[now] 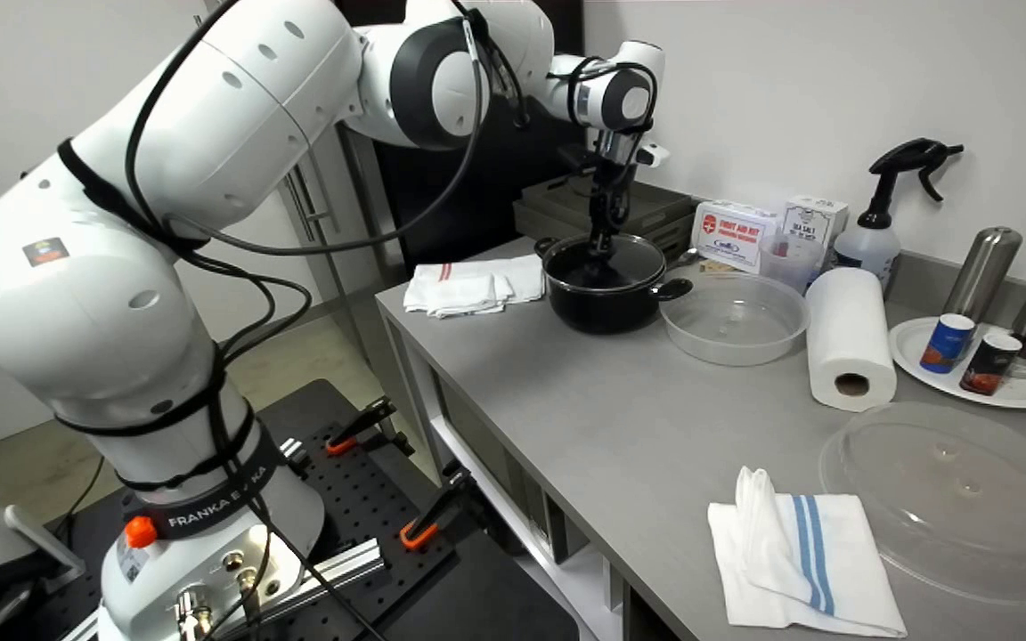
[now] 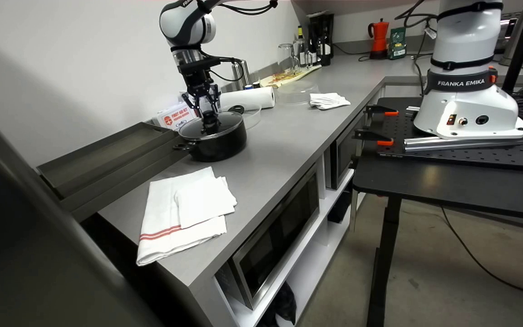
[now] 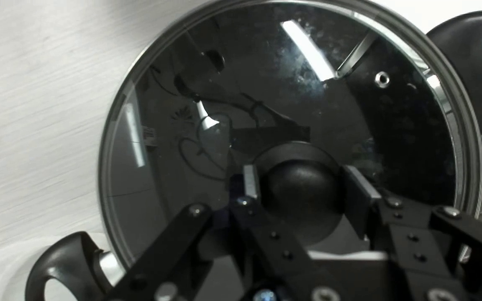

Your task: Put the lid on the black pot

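The lid [image 1: 577, 267] is clear glass with a metal rim and a dark round knob. It lies over the black pot [image 1: 602, 313], and its rim looks level with the pot's top in both exterior views. The lid also shows in an exterior view [image 2: 229, 119] above the pot [image 2: 220, 147]. In the wrist view the lid [image 3: 245, 62] covers the pot's opening, with a pot handle [image 3: 460, 62] on either side. My gripper [image 3: 303, 182] points down with its fingers closed against both sides of the knob. Whether a thin gap lies under the rim cannot be told.
A clear round dish [image 1: 736, 334] stands close beside a pot handle. A red-striped towel [image 1: 477, 287] lies on the pot's other side. Grey trays [image 1: 655, 206] and a first aid box [image 1: 731, 233] stand behind. A paper roll [image 1: 844, 329] and a large clear cover [image 1: 958, 516] lie farther along.
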`<act>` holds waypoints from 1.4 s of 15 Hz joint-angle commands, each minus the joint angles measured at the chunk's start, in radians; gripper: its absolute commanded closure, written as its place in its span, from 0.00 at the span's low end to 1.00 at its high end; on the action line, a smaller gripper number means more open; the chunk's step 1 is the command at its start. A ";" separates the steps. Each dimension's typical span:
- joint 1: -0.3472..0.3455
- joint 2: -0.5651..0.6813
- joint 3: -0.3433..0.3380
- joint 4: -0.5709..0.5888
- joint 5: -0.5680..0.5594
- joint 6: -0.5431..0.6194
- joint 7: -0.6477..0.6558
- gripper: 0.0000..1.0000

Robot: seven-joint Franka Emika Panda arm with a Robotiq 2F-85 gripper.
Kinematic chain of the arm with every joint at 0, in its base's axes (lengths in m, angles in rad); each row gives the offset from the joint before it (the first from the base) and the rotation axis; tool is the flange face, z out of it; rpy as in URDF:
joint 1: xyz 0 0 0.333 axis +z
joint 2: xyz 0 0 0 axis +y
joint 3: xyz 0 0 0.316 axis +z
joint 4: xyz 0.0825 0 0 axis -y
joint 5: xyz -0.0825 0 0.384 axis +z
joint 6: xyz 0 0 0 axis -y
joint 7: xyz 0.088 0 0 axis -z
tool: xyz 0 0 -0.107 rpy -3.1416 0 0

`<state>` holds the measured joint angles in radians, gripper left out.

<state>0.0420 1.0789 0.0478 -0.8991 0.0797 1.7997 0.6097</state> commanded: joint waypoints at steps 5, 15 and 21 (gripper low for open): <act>-0.024 -0.061 0.010 -0.072 0.010 0.027 -0.028 0.75; -0.017 -0.048 0.005 -0.074 -0.001 0.039 -0.025 0.75; -0.014 -0.045 0.002 -0.073 -0.007 0.039 -0.021 0.75</act>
<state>0.0298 1.0666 0.0492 -0.9304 0.0766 1.8273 0.6036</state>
